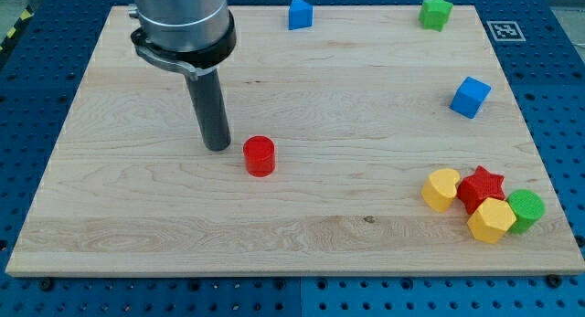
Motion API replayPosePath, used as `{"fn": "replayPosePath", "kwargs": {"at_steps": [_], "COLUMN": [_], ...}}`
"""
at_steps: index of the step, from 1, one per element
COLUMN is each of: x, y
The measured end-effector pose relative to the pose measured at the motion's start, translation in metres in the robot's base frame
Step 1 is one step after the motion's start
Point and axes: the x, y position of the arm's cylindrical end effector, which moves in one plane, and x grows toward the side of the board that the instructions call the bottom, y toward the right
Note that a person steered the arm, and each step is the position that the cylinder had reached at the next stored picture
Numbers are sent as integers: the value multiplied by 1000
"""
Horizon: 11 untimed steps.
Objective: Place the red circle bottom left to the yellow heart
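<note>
The red circle (260,156) is a short red cylinder standing left of the board's middle. The yellow heart (441,189) lies at the view's lower right, touching a red star (482,186). My tip (218,147) rests on the board just to the left of the red circle, a small gap between them. The rod rises from the tip to the arm's grey body at the view's top left.
A yellow hexagon (491,219) and a green circle (526,210) crowd the red star at the lower right. A blue cube (470,97) sits at the right, a blue block (300,14) at the top middle, a green star (436,13) at the top right. The wooden board (137,216) ends near all sides.
</note>
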Motion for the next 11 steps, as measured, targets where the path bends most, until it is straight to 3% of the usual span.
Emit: {"fn": "replayPosePath", "kwargs": {"at_steps": [8, 11], "x": [61, 100], "y": [124, 113]}}
